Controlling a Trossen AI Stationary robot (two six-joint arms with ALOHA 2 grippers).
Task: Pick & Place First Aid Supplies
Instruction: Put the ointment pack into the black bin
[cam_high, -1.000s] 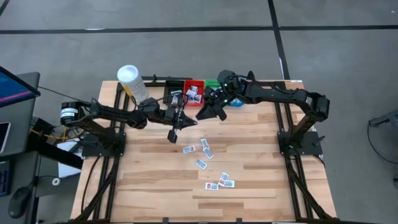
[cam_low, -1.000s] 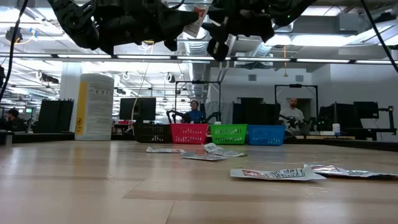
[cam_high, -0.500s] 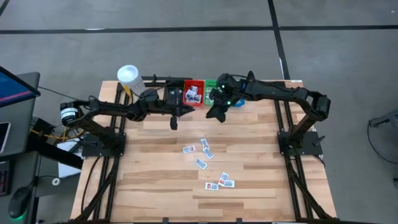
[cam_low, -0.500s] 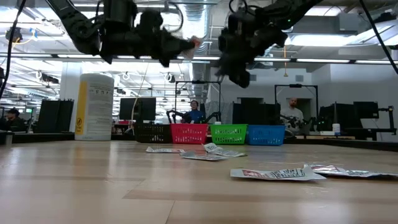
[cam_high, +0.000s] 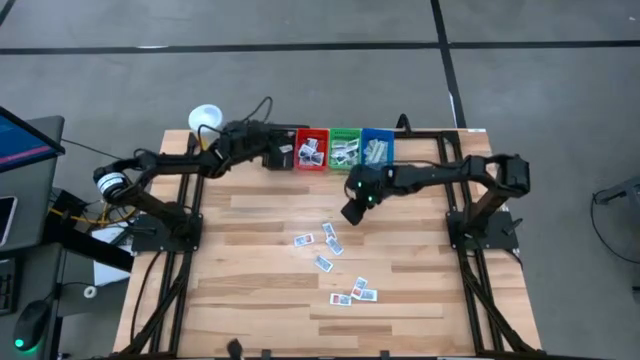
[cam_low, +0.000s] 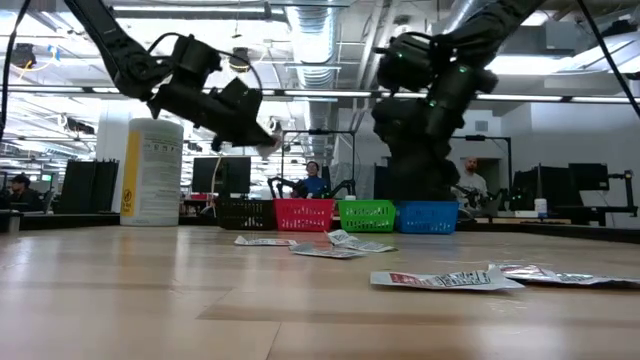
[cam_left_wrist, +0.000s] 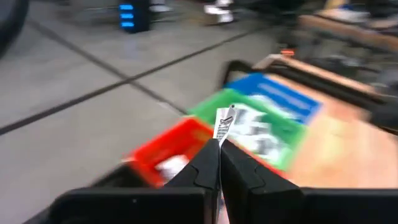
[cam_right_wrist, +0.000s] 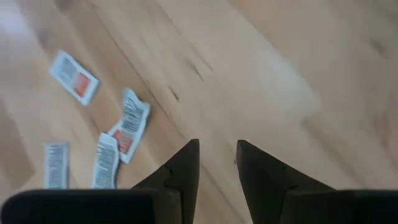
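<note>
My left gripper (cam_high: 285, 156) hangs over the black bin (cam_high: 268, 152) at the table's far edge, beside the red bin (cam_high: 312, 148), and is shut on one small white printed packet (cam_left_wrist: 223, 123). My right gripper (cam_high: 351, 212) is open with nothing between its fingers. It points steeply down at bare wood, just beyond the loose first aid packets (cam_high: 330, 240) that lie flat on the table. Its wrist view shows some of these packets (cam_right_wrist: 129, 124) beside the fingers (cam_right_wrist: 186, 163). My left gripper pinches the packet's lower end (cam_left_wrist: 220, 138) between its two fingertips. The fingers run nearly level toward the bins at the far edge. The packet stands up past the fingertips, edge-on to the camera, lifted clear of the table and bins.
Red, green (cam_high: 346, 147) and blue (cam_high: 377, 147) bins stand in a row at the far edge and hold packets. A white-capped bottle (cam_high: 205, 118) stands at the far left corner. More packets (cam_high: 355, 293) lie toward the near edge. People sit in the room behind (cam_low: 470, 185).
My left gripper has swung from over the table's middle toward the far edge, turning from pointing right to pointing toward the bins, the packet still in its fingers. My right gripper has left the bins, come down toward the near edge, and tipped to point down at the table.
</note>
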